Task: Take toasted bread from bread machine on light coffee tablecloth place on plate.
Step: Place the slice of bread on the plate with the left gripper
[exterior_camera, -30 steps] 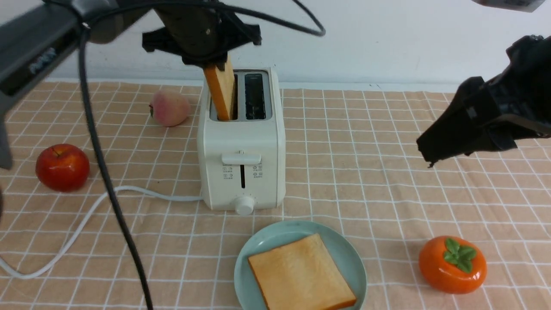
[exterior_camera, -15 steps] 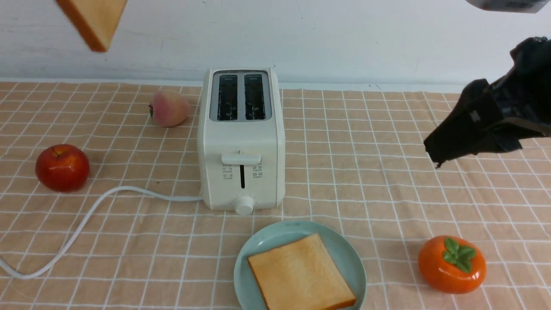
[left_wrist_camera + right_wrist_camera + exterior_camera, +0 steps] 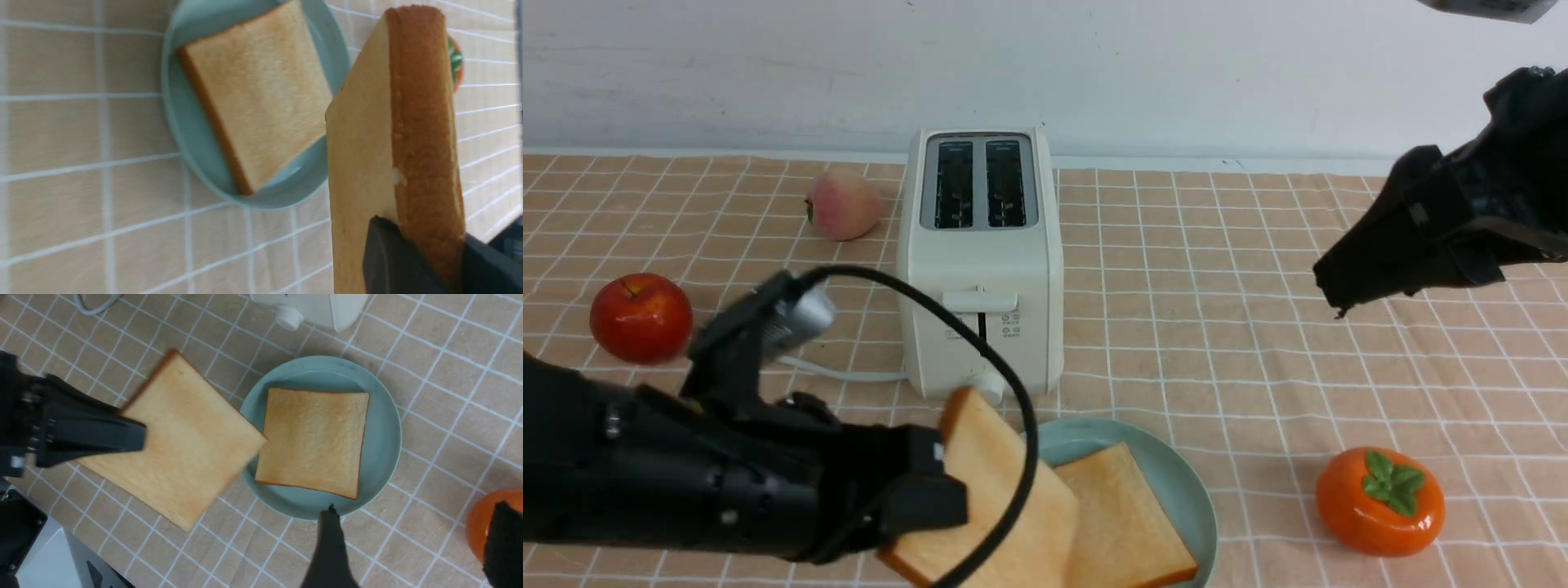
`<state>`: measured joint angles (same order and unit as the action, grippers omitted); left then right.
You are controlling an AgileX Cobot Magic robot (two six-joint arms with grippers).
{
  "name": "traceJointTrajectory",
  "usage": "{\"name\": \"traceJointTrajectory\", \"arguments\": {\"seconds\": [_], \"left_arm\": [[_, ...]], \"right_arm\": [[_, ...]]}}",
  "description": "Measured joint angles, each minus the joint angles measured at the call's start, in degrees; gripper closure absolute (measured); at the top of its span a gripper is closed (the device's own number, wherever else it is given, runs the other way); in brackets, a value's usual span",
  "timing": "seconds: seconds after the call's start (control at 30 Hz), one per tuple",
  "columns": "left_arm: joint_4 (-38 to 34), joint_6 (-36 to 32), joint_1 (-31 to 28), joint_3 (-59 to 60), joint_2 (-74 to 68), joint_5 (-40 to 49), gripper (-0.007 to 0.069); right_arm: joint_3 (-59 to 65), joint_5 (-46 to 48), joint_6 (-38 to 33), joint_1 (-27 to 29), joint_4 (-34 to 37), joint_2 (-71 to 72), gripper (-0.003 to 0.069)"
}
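In the lower left of the front view, our left gripper (image 3: 943,482) is pinching one slice of toasted bread (image 3: 1005,490) by one edge, its fingers pressing on both faces. The slice is tilting in the air, and its far corner is reaching over the left rim of the plate (image 3: 1188,490). It is not yet lying down. A second slice (image 3: 1131,523) is lying flat inside the plate and filling most of it, so bare teal is showing only along the rim. The bread machine (image 3: 980,269) is standing at centre frame just above the plate, with both slots showing dark and empty.

Our right gripper (image 3: 1333,294) is hovering at the right edge, clear of the light coffee tablecloth (image 3: 1217,269), its fingers spread wide. Open cloth is lying between the plate and the persimmon (image 3: 1380,502) at lower right. The apple (image 3: 641,317) and the peach (image 3: 844,204) are sitting well apart at the left.
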<state>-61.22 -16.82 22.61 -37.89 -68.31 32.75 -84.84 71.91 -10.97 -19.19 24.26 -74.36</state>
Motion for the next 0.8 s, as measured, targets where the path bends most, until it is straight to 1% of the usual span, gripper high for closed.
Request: {"name": "traceJointTrajectory", "arguments": {"seconds": [0.03, 0.07, 0.1, 0.13, 0.17, 0.2, 0.23, 0.27, 0.33, 0.4, 0.47, 0.5, 0.53, 0.63, 0.67, 0.7, 0.73, 0.77, 0.8], "left_arm": [[-1.54, -1.52, 0.0, 0.17, -0.84, -0.13, 0.0546], [-13.25, -14.07, 0.0, 0.82, -3.83, -0.5, 0.0546], [-22.59, -24.68, 0.0, 0.81, -7.03, -0.33, 0.0546], [-26.02, -28.97, 0.0, 0.81, -8.82, -0.15, 0.0546], [-30.05, -35.38, 0.0, 0.68, -11.0, -0.01, 0.0546], [-31.13, -37.61, 0.0, 0.51, -11.43, -0.01, 0.0546], [-33.13, -42.85, 0.0, -0.07, -14.43, -0.15, 0.0546], [-34.55, -45.99, 0.0, -0.97, -16.89, -0.69, 0.0546], [-35.41, -46.68, 0.0, -2.04, -20.25, -1.48, 0.0546], [-35.84, -45.87, 0.0, -3.22, -23.08, -2.57, 0.0544], [-36.08, -44.99, 0.0, -4.38, -25.17, -3.85, 0.0519], [-36.13, -44.75, 0.0, -4.9, -25.98, -4.29, 0.0484], [-36.2, -44.75, 0.0, -4.97, -26.06, -4.42, 0.0471], [-36.25, -45.22, 0.0, -5.31, -25.84, -4.85, 0.0315], [-35.56, -45.22, 0.0, -5.35, -25.52, -5.13, 0.0266], [-33.11, -44.98, 0.0, -5.35, -24.81, -6.12, 0.019], [-33.11, -44.88, 0.0, -5.35, -24.67, -6.12, 0.0177], [-28.62, -43.29, 0.0, -5.43, -22.99, -8.49, 0.0063], [-28.09, -42.67, 0.0, -5.43, -22.78, -8.84, 0.0053]], "right_arm": [[0.0, 0.0, 0.0, 0.0, 0.01, 0.0, 0.018], [0.0, 0.0, 0.0, 0.0, 0.29, 0.0, 0.0181], [0.0, 0.0, 0.0, 0.0, 0.35, 0.0, 0.0181], [0.0, 0.0, 0.0, 0.0, 0.35, 0.0, 0.0181], [0.0, 0.0, 0.0, 0.0, 0.35, 0.0, 0.0181], [0.0, 0.0, 0.0, 0.0, 0.35, 0.0, 0.0181], [0.0, 0.0, 0.0, 0.0, 0.35, 0.0, 0.0181], [0.0, 0.0, 0.0, 0.0, 0.35, 0.0, 0.0181], [0.0, 0.0, 0.0, 0.0, 0.35, 0.0, 0.0181], [0.0, 0.0, 0.0, 0.0, 0.35, 0.0, 0.0181], [0.0, 0.0, 0.0, 0.0, 0.35, 0.0, 0.0181], [0.0, 0.0, 0.0, 0.0, 0.35, 0.0, 0.0181], [0.0, 0.0, 0.0, 0.0, 0.35, 0.0, 0.0181], [0.06, 0.0, 0.0, 0.0, 0.35, 0.0, 0.0182], [0.06, 0.0, 0.0, 0.0, 0.35, 0.0, 0.0182], [0.06, 0.0, 0.0, 0.0, 0.35, 0.0, 0.0182], [0.06, 0.0, 0.0, 0.0, 0.35, 0.0, 0.0182], [0.06, 0.0, 0.0, 0.0, 0.35, 0.0, 0.0182], [0.06, 0.0, 0.0, 0.0, 0.35, 0.0, 0.0182]]}}
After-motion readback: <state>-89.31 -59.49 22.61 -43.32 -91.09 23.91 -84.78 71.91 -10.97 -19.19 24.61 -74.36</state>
